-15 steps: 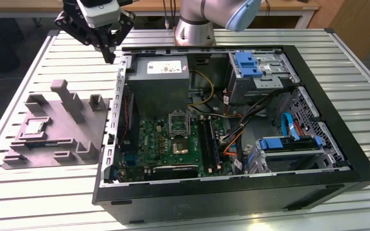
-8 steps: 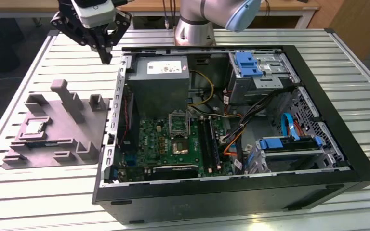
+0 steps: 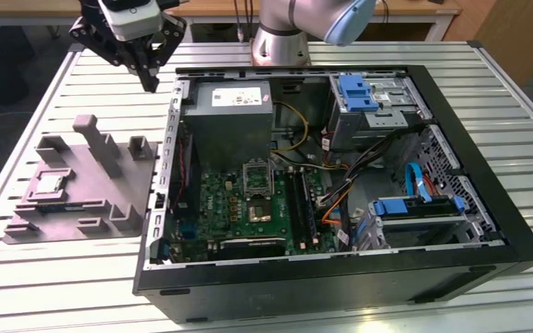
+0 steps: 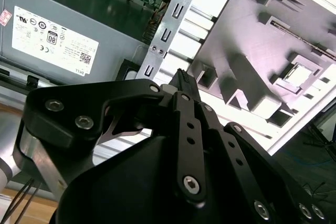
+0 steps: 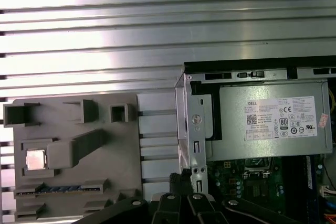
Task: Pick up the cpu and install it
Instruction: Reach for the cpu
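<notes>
Claw (image 4: 181, 77) pinched closed, empty, in the second wrist view. First wrist view: cpu (image 5: 35, 159) seated in the grey holder (image 5: 73, 129). Exterior view — cpu (image 3: 47, 184) at the claw's (image 3: 149, 84) 7 o'clock, well apart; approach stage, and grasping calls for an opened claw.
</notes>
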Tool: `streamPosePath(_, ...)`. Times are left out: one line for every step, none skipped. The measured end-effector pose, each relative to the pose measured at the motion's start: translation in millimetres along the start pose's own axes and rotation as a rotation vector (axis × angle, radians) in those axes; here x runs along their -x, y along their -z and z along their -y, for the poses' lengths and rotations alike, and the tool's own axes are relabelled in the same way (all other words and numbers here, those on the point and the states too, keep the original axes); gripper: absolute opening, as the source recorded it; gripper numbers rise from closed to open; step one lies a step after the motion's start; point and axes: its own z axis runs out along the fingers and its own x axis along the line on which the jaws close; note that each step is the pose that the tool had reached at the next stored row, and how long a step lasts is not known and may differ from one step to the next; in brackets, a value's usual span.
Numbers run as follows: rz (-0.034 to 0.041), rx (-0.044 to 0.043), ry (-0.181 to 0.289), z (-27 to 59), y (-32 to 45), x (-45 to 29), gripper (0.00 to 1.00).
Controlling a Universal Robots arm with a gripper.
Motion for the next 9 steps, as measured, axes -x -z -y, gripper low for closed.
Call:
streamPosePath(0.0, 0.0, 0.0, 0.0, 0.0, -0.6, 0.11)
streamPosePath(0.0, 0.0, 0.0, 0.1, 0.0, -1.1, 0.11)
streamPosePath(0.0, 0.0, 0.0, 0.1, 0.0, -1.6, 0.11)
streamPosePath(0.0, 0.0, 0.0, 0.1, 0.0, -2.0, 0.11)
streamPosePath(0.0001, 0.0, 0.0, 0.2, 0.0, -2.5, 0.11)
streamPosePath(0.0, 0.0, 0.0, 0.2, 0.0, -3.0, 0.11)
streamPosePath(0.0, 0.0, 0.0, 0.3, 0.0, -3.6, 0.11)
streamPosePath(0.0, 0.0, 0.0, 0.3, 0.0, -4.2, 0.11)
streamPosePath(0.0, 0.0001, 0.0, 0.4, 0.0, -4.8, 0.11)
